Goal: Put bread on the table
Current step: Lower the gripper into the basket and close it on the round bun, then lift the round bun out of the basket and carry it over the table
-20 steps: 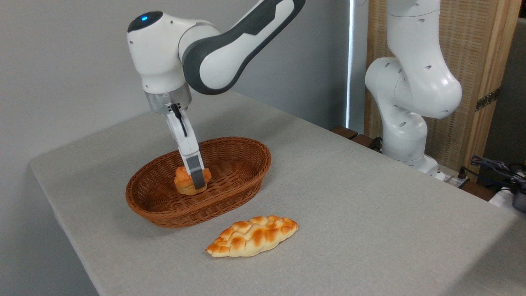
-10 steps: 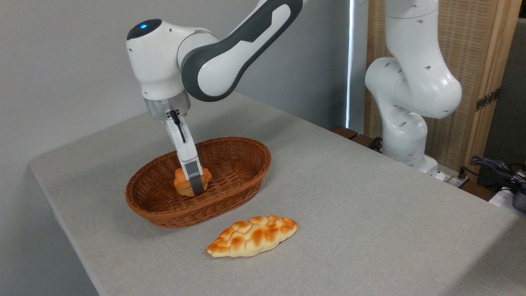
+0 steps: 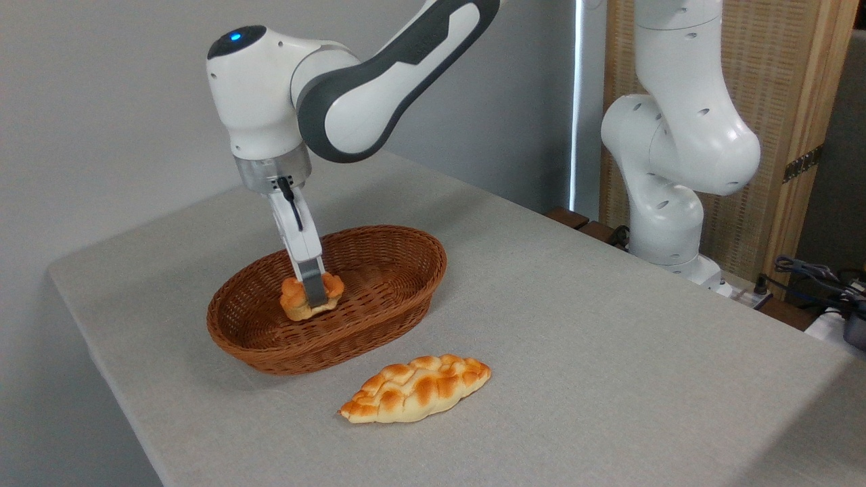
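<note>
A small round orange-golden bread with a lumpy top sits low inside the oval brown wicker basket, slightly lifted and tilted. My gripper reaches down into the basket and is shut on this bun; the near grey finger crosses its front and the far finger is hidden behind it. The table, covered in light grey cloth, carries the basket at its left part.
A longer braided golden loaf lies on the cloth just in front of the basket. The arm's white base stands at the table's far right edge, with cables beyond it.
The fingers have closed on the bun and risen a little, and the bun has tipped and come up slightly within the basket.
</note>
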